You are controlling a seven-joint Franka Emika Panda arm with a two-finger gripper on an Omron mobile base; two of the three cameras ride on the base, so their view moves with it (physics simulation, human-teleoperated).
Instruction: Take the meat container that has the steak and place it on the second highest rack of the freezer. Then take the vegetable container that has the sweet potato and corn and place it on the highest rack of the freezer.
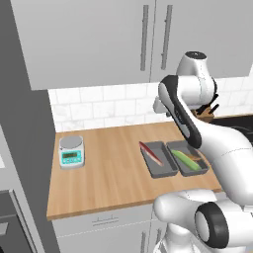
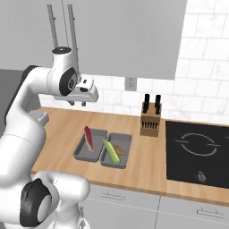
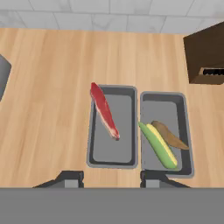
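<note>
1. Left base view: grey upper cabinets [image 1: 94, 39] hang over a wooden counter [image 1: 108, 173] with a white tiled wall [image 1: 99, 106] behind.
2. Two grey trays sit side by side around the middle of the counter's depth: meat container [image 3: 111, 129] with the steak [image 3: 104, 110], vegetable container [image 3: 165, 131] with the corn [image 3: 158, 145].
3. A kitchen scale [image 1: 71, 151] stands near the left edge, a knife block [image 2: 151, 119] at the back.
4. The gripper [image 3: 113, 178] hovers above, jaws apart, grasping nothing.

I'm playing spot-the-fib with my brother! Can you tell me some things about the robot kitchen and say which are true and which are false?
1. The flat red steak lies in a grey metal tray. True.
2. The green corn shares that steak's tray. False: it lies in the neighbouring grey tray with a brown sweet potato.
3. The two-finger gripper holds a tray. False: it hangs above them, gripping nothing.
4. A wooden knife block stands on the wooden counter. True.
5. The small white kitchen scale sits inside a tray. False: it stands on the counter.
</note>
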